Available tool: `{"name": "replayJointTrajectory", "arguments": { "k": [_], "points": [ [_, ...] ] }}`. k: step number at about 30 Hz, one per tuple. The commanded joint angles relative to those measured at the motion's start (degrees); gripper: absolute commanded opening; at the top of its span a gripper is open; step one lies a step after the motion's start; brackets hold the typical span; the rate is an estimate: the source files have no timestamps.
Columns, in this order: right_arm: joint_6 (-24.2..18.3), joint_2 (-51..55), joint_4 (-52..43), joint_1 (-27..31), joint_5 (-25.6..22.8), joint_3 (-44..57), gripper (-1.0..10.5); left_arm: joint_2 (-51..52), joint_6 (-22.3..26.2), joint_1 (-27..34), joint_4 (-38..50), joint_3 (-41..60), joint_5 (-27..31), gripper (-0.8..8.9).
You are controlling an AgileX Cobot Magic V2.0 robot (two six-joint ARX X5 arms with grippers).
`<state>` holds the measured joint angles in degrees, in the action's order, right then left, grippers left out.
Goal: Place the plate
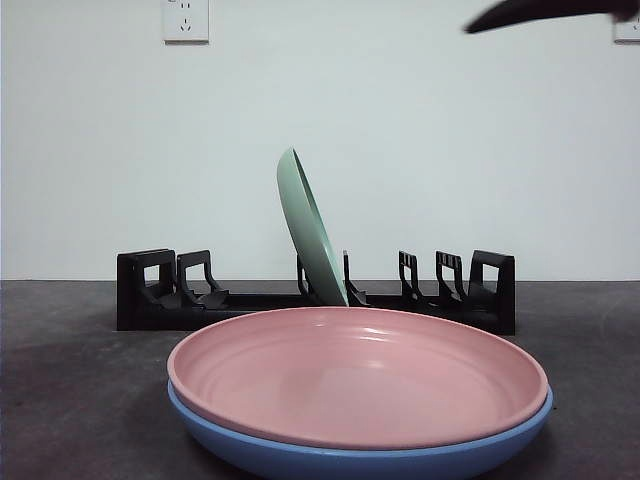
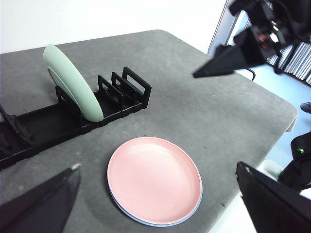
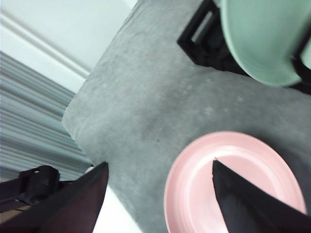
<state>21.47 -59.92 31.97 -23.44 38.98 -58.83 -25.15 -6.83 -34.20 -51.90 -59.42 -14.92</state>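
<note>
A pink plate [image 1: 360, 375] lies on a blue plate [image 1: 350, 462] at the table's front; both also show in the left wrist view [image 2: 154, 178] and the pink one in the right wrist view [image 3: 194, 194]. A green plate [image 1: 308, 226] stands tilted in the black rack [image 1: 160, 290]; it also shows in the left wrist view [image 2: 72, 80] and the right wrist view [image 3: 257, 39]. My right gripper [image 3: 158, 194] is open and empty, high above the pink plate's side; it shows as a black tip [image 1: 540, 14] at the top right. My left gripper [image 2: 158, 194] is open, empty, well above the table.
The rack [image 2: 63, 116] has empty slots on both sides of the green plate. The table's edge [image 2: 272, 136] runs close to the stacked plates on the front side. A wall socket [image 1: 185, 18] is on the white wall.
</note>
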Motion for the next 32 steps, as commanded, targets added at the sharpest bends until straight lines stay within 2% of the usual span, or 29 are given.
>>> {"name": "replayJointTrajectory", "arguments": {
  "k": [1, 3, 9, 17, 24, 28, 32],
  "points": [
    [-0.1, -7.7, -0.2, -1.7, 0.2, -7.2, 3.7, 0.0, -0.1, -0.3, -0.5, -1.2, 0.1, 5.00],
    [-0.1, -13.0, 0.8, -2.9, 0.2, -12.2, 4.0, 0.0, -0.2, -0.3, -1.2, -1.2, 0.1, 5.00],
    [-2.2, -29.2, 5.3, -4.9, -0.3, -27.9, 4.0, 0.0, -1.9, -0.3, -1.3, -1.3, 0.1, 5.00],
    [-4.5, -47.1, 9.7, -5.3, -6.7, -45.6, 4.1, 0.0, -3.3, -0.3, -1.3, -1.3, 0.1, 5.00],
    [-5.6, -55.1, 8.7, -5.3, -11.8, -50.9, 4.1, 0.0, -3.3, -0.3, -1.2, -1.3, 0.1, 5.00],
    [-6.8, -56.9, 6.5, -5.3, -12.1, -50.9, 4.0, 0.0, -3.3, -0.3, -1.2, -1.3, 0.1, 5.00],
    [-6.9, -57.6, 3.7, -5.3, -12.0, -50.9, 3.1, 0.0, -3.3, -0.3, -1.2, -1.3, 0.1, 5.00]
  ]
}}
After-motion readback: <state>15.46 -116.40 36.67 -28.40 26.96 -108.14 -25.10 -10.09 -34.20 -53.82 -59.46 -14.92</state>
